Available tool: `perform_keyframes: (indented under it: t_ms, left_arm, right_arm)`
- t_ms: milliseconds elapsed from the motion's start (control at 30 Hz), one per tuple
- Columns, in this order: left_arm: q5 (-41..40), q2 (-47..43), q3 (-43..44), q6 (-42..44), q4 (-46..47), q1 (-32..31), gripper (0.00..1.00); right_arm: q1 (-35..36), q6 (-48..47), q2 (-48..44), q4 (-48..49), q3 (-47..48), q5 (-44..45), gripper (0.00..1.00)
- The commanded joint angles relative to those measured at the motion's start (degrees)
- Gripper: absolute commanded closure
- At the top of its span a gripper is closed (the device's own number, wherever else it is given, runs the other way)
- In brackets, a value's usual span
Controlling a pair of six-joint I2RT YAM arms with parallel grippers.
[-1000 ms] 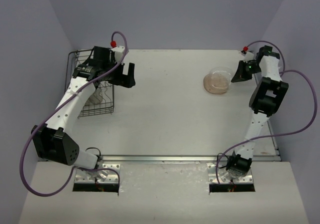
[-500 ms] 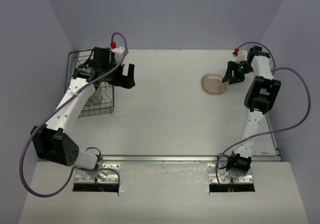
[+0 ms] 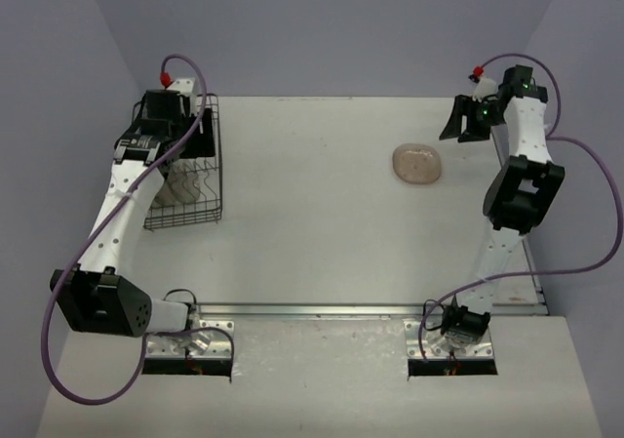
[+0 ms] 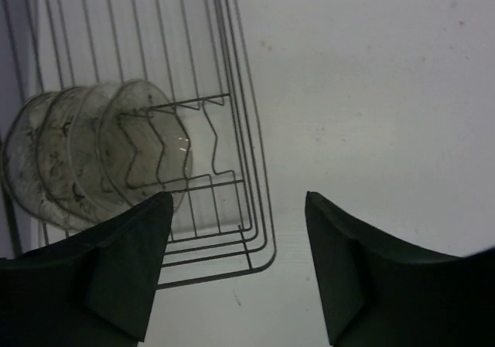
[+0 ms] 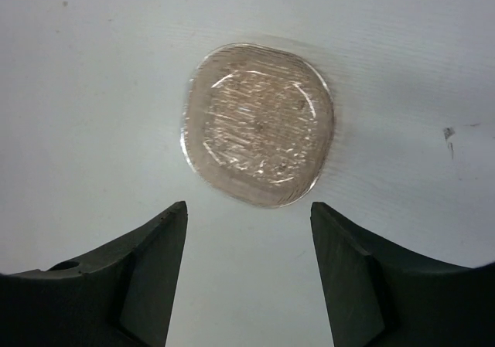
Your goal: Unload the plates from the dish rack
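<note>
Hovering spread & empty: L pincer (image 4: 237,200) over dish rack (image 4: 241,158) w/ plates (image 4: 85,158); R pincer (image 5: 247,208) over beige plate (image 5: 257,123).

Right gripper (image 3: 464,126) lets go, pulls back from the plate (image 3: 417,163); left gripper (image 4: 237,199) swings over the dish rack (image 3: 185,219).

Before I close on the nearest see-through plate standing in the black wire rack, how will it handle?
That see-through round plate looks rigid and thin, so probably light but breakable. Its glossy surface may slip. Standing on edge between dividers of the black wire rack, it could roll or tip onto its neighbours once nudged.
</note>
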Motion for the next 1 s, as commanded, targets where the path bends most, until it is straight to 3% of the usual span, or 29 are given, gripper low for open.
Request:
perform_keyframes:
  t_ms: [0, 67, 233, 400, 700, 967]
  left_arm:
    - [-12.35, -0.24, 0.65, -1.71, 1.67, 2.42, 0.47]
    - [-16.45, 1.84, 1.69, -1.48, 0.80, 4.05, 0.59]
    - [-23.59, 8.13, 3.32, -2.10, -0.05, 5.12, 0.65]
    - [-26.02, 11.77, 4.34, -3.04, -0.23, 6.41, 0.65]
    - [-24.05, 16.02, 3.55, -5.27, -0.47, 9.93, 0.62]
    - [-21.88, 19.82, 3.53, -5.23, -0.66, 10.10, 0.67]
  right_arm:
    - [4.11, -1.06, -12.03, 0.75, -4.70, -2.78, 0.35]
    - [8.70, -2.18, -19.95, 2.95, -15.68, -1.84, 0.35]
    - [16.65, 0.47, -30.95, 8.77, -32.79, -1.80, 0.33]
    - [20.58, 2.29, -36.10, 12.27, -42.43, -1.63, 0.32]
    - [21.10, 2.10, -39.10, 13.82, -46.58, -0.92, 0.07]
    - [21.10, 2.33, -39.79, 14.20, -48.36, -1.46, 0.04]
